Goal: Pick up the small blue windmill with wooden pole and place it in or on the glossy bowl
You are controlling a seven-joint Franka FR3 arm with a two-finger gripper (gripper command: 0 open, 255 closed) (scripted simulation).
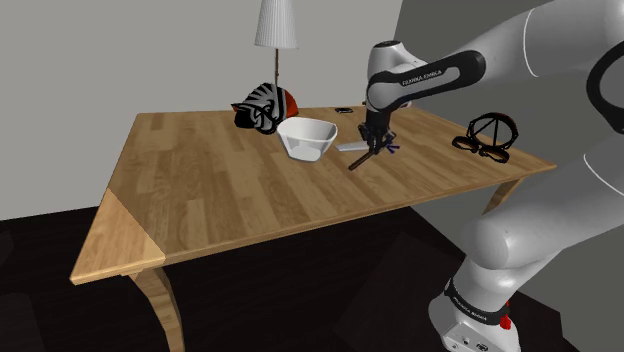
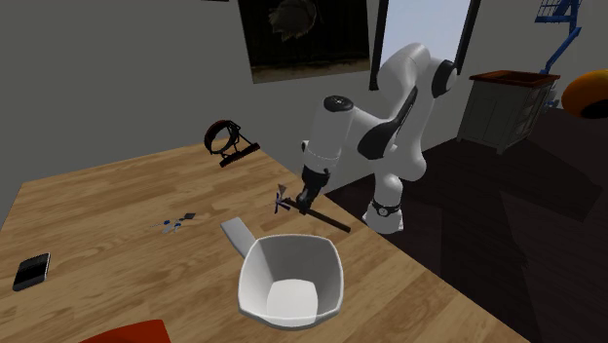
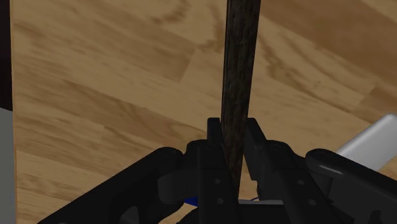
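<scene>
Clamped between the fingers of the tool (image 3: 234,129) was the windmill (image 3: 240,63), gripped by its dark pole. It slanted low over the counter (image 1: 220,190), just beside the bowl (image 1: 308,138); I could not tell whether its tip touched the wood. A lamp (image 1: 275,25) stood beyond the counter's far edge. The white bowl sat upright, with a striped black-and-white thing (image 1: 258,108) close by it. A black frame (image 1: 488,135) lay well apart. A flat grey strip (image 2: 237,234) lay between bowl and windmill. A phone (image 2: 31,271) lay far off.
</scene>
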